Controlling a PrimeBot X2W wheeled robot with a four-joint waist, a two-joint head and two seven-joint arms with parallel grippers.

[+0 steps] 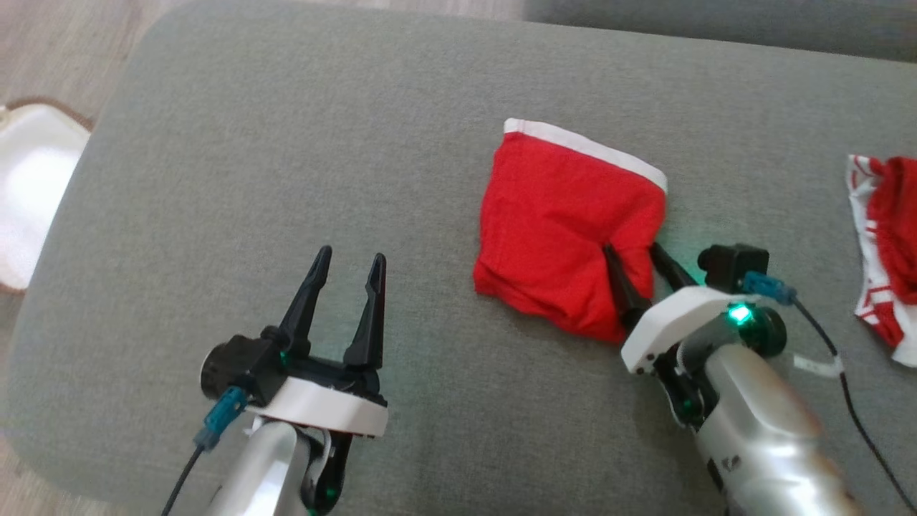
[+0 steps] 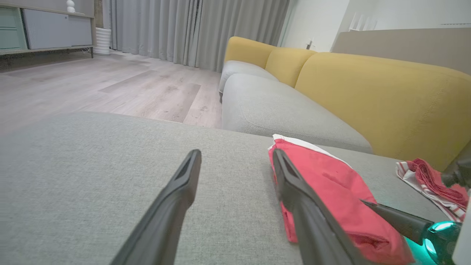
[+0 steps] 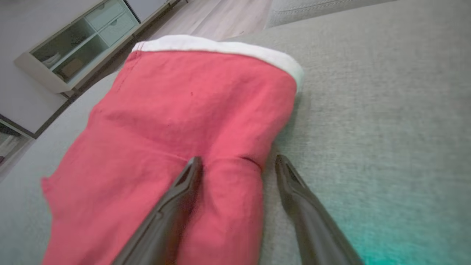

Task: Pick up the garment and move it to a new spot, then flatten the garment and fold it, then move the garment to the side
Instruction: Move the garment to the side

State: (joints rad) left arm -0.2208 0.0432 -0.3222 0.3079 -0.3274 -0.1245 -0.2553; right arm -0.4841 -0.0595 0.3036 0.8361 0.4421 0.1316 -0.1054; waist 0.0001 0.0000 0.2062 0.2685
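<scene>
Left arm pose: the left tool [image 1: 351,255] hangs over bare grey cushion [image 1: 286,143]. Its forearm rises from the bottom of the head view, and its fingers point away from the robot with a slight lean to its right.
Left tool state: jaws stand wide apart with nothing between them.
Right arm pose: the right tool [image 1: 632,249] reaches forward and angles toward the left tool, with its fingers low at the garment's [image 1: 559,215] nearest corner. A green light glows on its wrist.
Right tool state: spread wide and clamping nothing. The inner finger lies over red cloth and the outer one over cushion just beside the hem, with a ridge of cloth between them.
Garment: red and folded, lying on the cushion straight ahead of the right tool, with its white band at the far end. It is off to the left tool's right and apart from it.
Head view adds: both tools together, and a striped red-and-white cloth [image 1: 885,236] well out beyond the right tool's outer side.
Left wrist view adds: a yellow sofa back [image 2: 368,92], a wooden floor [image 2: 110,81] and grey curtains [image 2: 191,29] far ahead of the left tool.
Right wrist view adds: a pale shelved cabinet [image 3: 73,48] beyond the garment.
</scene>
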